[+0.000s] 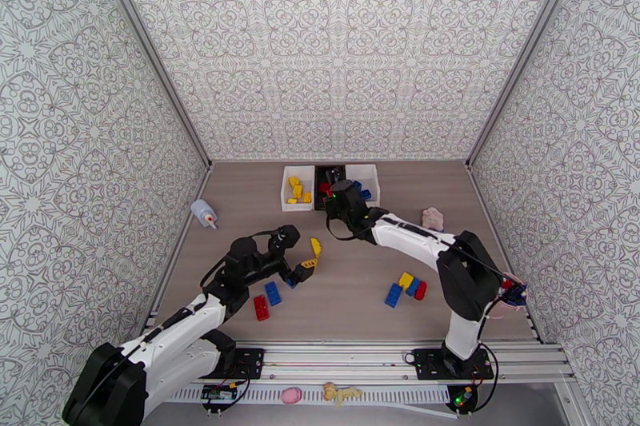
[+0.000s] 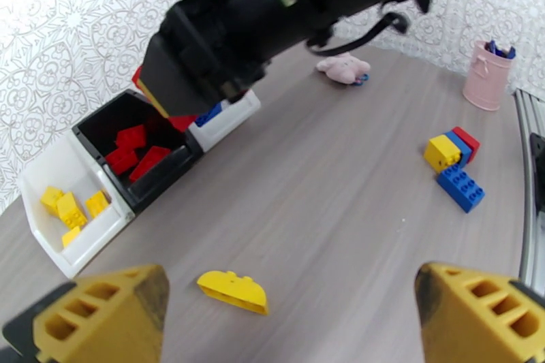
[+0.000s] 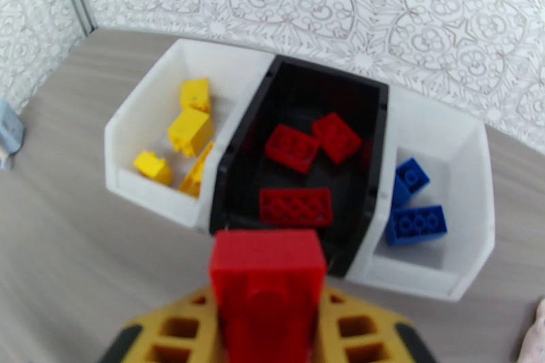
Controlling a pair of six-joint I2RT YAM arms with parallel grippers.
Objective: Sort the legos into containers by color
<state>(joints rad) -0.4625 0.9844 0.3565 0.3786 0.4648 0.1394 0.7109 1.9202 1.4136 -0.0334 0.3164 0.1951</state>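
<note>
My right gripper (image 3: 267, 320) is shut on a red lego (image 3: 267, 282) and hovers at the near rim of the black container (image 3: 308, 88), which holds three red legos. The white container (image 3: 139, 112) to its left holds yellow legos. Two blue ones lie in the white container (image 3: 470, 174) on its right. My left gripper (image 2: 293, 317) stands open low over the table, and a yellow curved lego (image 2: 233, 291) lies just ahead between its fingers. From above, the left gripper (image 1: 312, 255) sits mid-table and the right gripper (image 1: 334, 196) is at the containers (image 1: 286, 197).
A blue lego (image 1: 273, 292) and a red lego (image 1: 261, 307) lie near the left arm. A yellow, blue and red cluster (image 1: 406, 288) sits right of centre. A pinkish toy (image 1: 433, 218) is at the right, a pale bottle (image 1: 204, 213) at the left, a pink cup (image 2: 487, 75) far right.
</note>
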